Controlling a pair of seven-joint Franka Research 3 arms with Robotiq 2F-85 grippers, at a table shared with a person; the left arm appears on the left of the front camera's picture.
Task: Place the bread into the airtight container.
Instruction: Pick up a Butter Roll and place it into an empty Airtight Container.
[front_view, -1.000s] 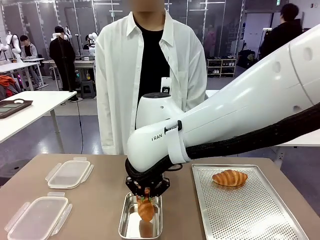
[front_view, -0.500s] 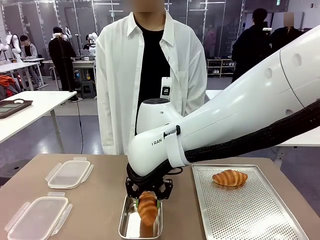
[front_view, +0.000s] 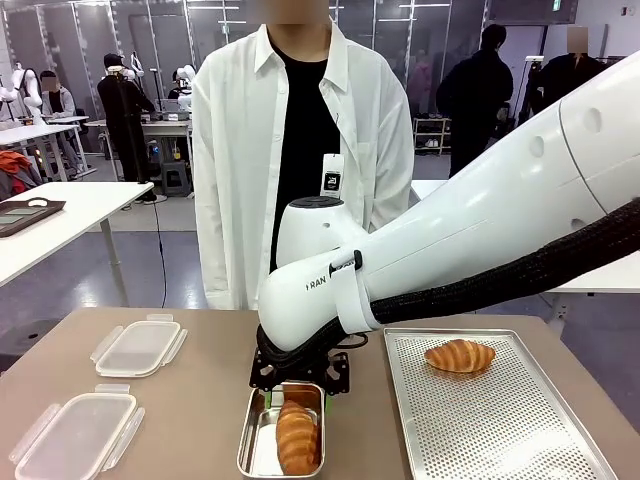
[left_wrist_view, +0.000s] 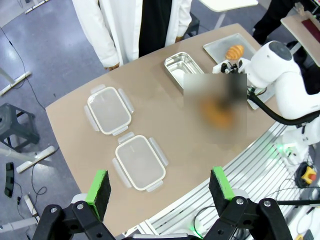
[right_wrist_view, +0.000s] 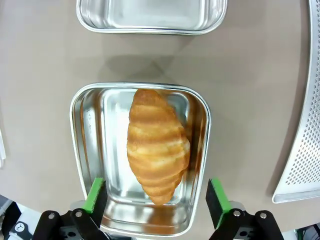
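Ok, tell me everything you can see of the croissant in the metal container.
The golden-brown croissant is whole, ridged crosswise, glossy, tapering at both ends. It lies flat along the length of the shiny rectangular steel container, resting on its floor. The right gripper hangs open above, green pads apart from it.

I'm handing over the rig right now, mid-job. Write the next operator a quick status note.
Right gripper: open, holding nothing, above the rectangular steel container.
Left gripper: open, empty, high above the tan table.
Done: one golden croissant lies inside that container.
Left: a second croissant sits on the perforated metal tray; a second steel container stands empty; two clear plastic lids lie on the table, neither container lidded.
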